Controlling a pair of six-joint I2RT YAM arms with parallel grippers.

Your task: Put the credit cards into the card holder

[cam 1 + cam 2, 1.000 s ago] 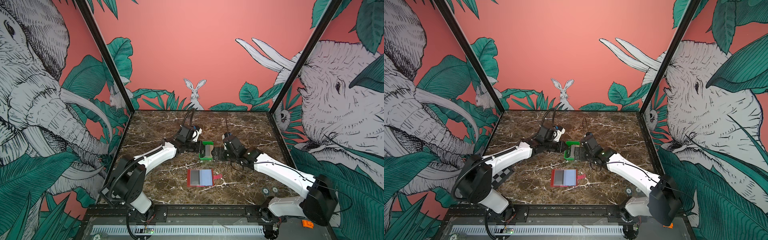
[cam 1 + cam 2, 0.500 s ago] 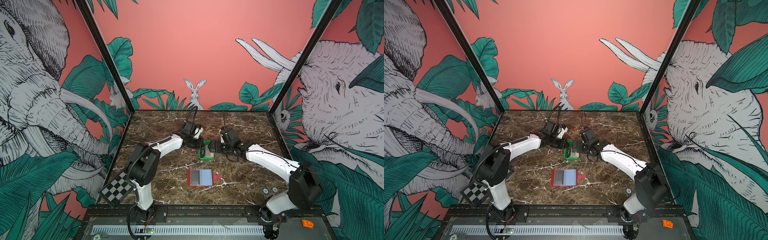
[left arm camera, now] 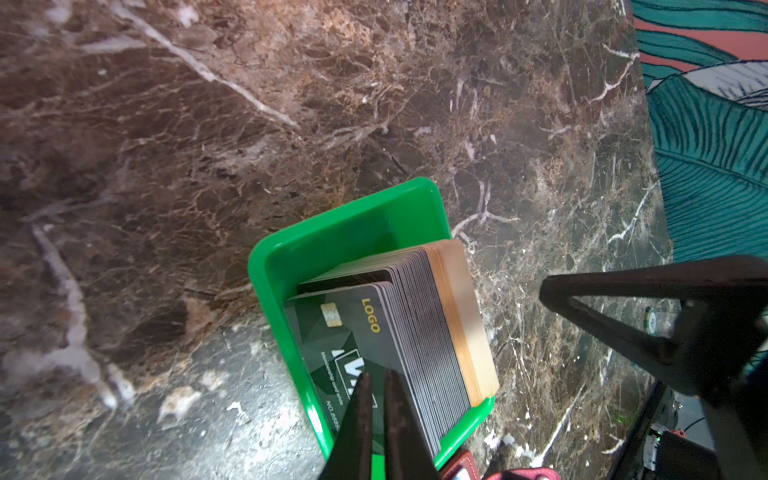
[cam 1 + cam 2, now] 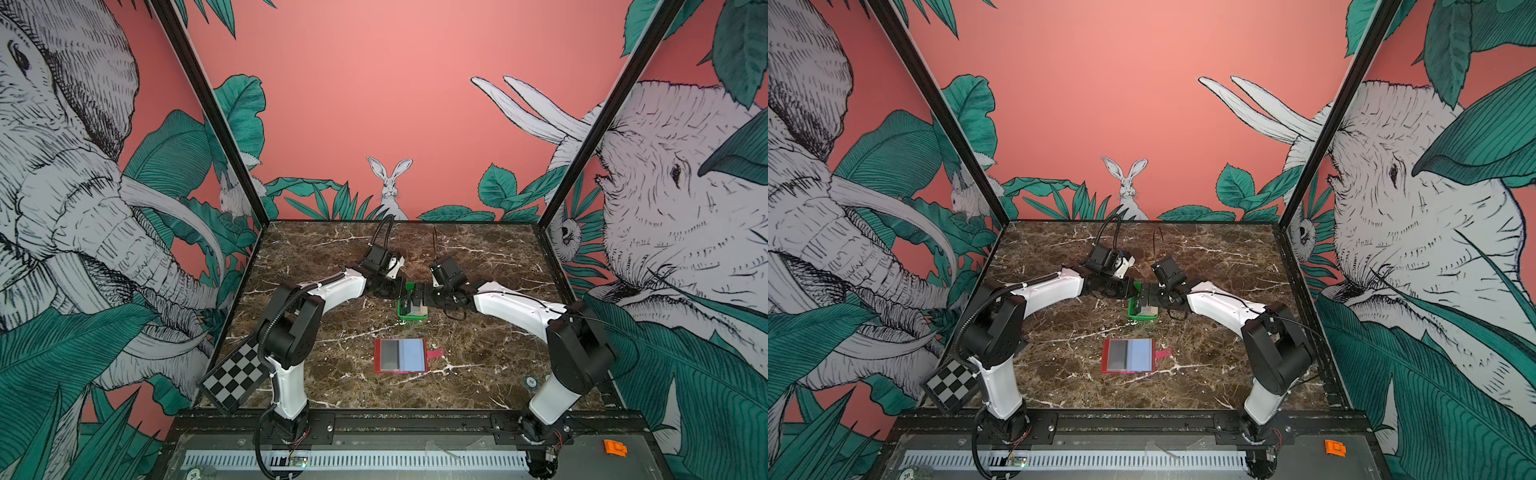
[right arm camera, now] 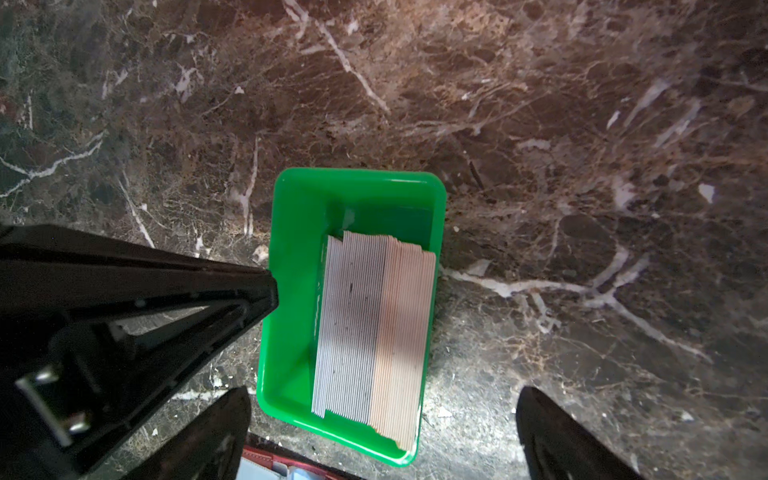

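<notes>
Since a second ago the two grippers have drawn in from either side to meet over the tray [image 4: 411, 318] at mid-frame. From the left, the left gripper [image 3: 376, 376] has its jaws almost together at the front black one of the cards [image 3: 436, 324] standing in the tray; whether it pinches it I cannot tell. From the right, the right gripper [image 5: 382, 392] gapes wide astride the tray's end. The holder [image 4: 400, 355] lies open below the tray, apart from both.
</notes>
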